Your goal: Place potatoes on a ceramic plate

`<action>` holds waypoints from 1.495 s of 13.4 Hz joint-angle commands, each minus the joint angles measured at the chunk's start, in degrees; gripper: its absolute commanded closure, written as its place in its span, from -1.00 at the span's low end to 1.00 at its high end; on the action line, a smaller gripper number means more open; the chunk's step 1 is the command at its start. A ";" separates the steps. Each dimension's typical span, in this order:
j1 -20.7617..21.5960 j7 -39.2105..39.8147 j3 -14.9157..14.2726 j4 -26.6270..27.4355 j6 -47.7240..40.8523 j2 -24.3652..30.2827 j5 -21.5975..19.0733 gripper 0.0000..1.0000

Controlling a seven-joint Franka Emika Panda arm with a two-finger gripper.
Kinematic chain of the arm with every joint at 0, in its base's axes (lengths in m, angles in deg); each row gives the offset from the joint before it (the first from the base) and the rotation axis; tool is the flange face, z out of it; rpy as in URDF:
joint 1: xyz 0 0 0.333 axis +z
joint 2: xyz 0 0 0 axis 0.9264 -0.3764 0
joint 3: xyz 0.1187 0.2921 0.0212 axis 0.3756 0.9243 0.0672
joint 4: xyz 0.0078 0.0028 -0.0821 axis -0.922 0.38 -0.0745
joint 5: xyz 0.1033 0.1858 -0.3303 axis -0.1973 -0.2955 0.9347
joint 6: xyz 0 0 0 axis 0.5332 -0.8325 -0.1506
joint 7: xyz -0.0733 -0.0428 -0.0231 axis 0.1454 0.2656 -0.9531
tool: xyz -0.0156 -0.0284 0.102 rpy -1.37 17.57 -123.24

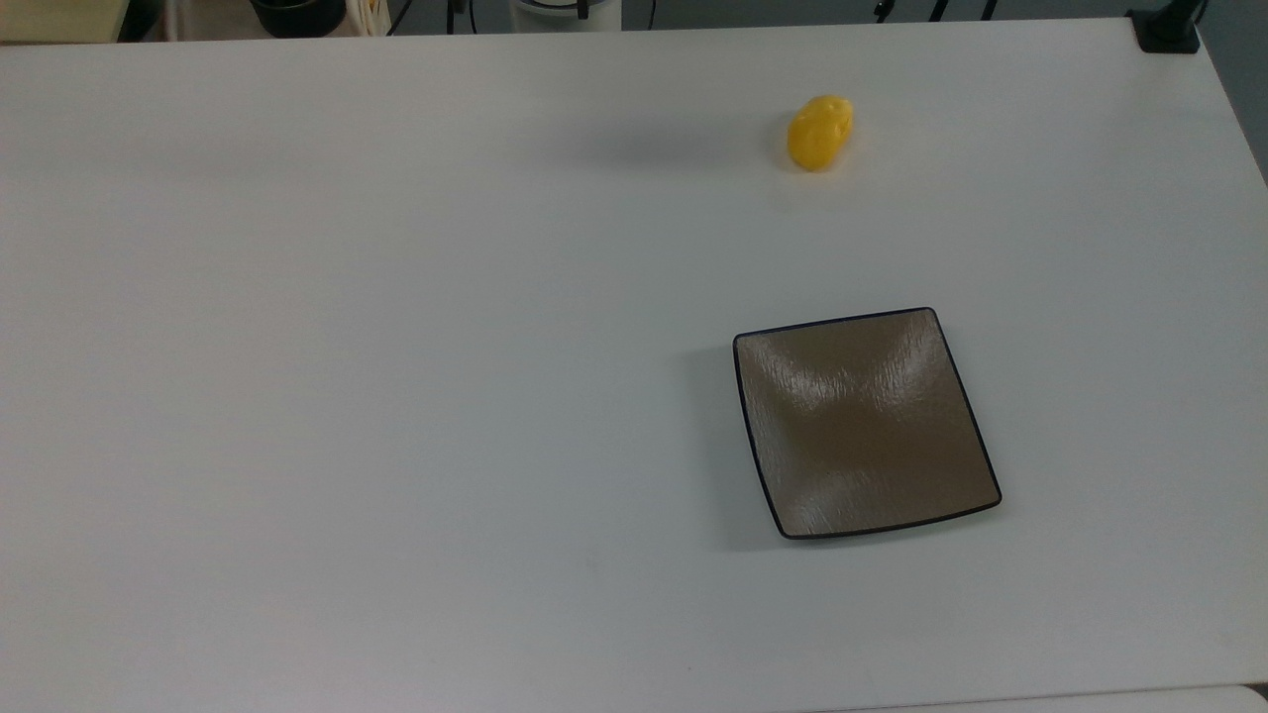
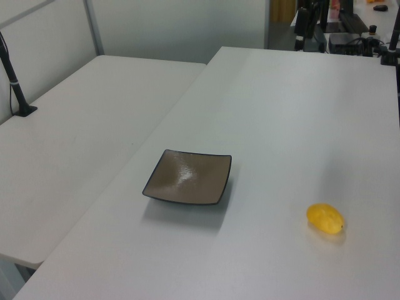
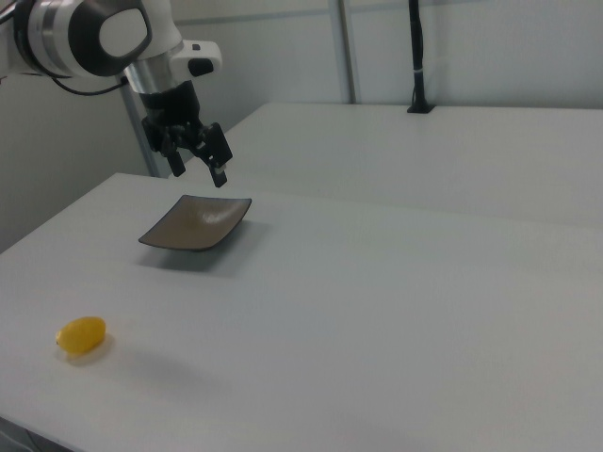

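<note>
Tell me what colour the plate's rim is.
Thin and dark, almost black, around the glossy brown plate; it shows best in the top view.

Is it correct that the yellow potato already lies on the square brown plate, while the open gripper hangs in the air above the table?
Not quite. The potato lies on the bare white table, well apart from the square brown plate, which holds nothing; the top view shows this clearly. The rest is right: in the right view the open gripper hangs in the air above the table.
</note>
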 commanded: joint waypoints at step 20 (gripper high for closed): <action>11.52 -7.31 2.83 2.85 -4.04 2.85 -4.03 -1.00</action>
